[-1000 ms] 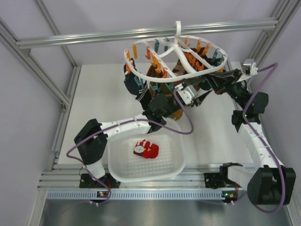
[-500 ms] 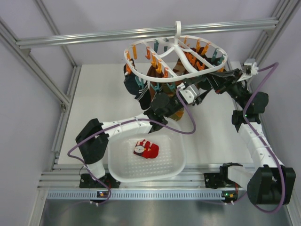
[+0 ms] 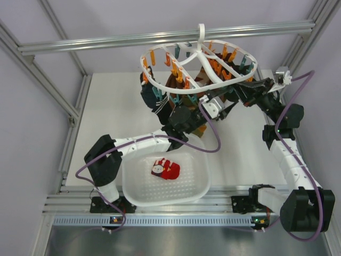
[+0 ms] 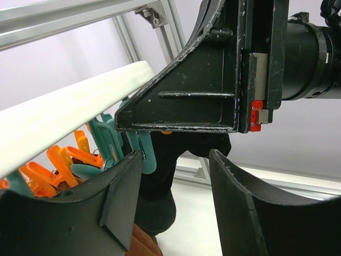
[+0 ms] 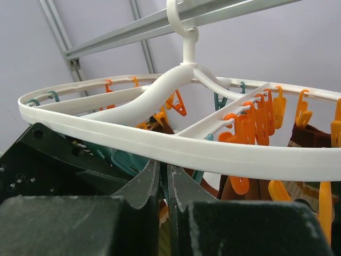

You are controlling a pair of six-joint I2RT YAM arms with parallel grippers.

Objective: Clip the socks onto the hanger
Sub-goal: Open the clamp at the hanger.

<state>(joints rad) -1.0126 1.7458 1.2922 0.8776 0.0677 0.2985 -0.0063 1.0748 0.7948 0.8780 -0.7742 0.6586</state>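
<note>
The red socks [image 3: 166,169] lie bunched in the white basket [image 3: 133,192], and neither gripper touches them. The white ring hanger [image 3: 176,88] hangs by its hook from the top rail, with orange and teal clips dangling. My left gripper [image 3: 181,109] is raised under the hanger's near rim [image 4: 69,109]. Its jaws [image 4: 176,157] are open and hold nothing. A hanging dark sock [image 4: 157,197] and a teal clip [image 4: 139,154] show beyond them. My right gripper [image 3: 209,102] sits just under the rim [image 5: 213,152]. Its fingers [image 5: 169,165] are shut on a thin teal clip edge.
Dark socks [image 3: 152,98] and brown striped socks [image 5: 314,186] hang from clips on the hanger. The right gripper's black body [image 4: 213,80] sits close above the left fingers. Aluminium frame rails run along the back and both sides.
Both grippers shift only slightly under the hanger. Nothing is taken hold of or let go, and the red socks stay in the basket.
</note>
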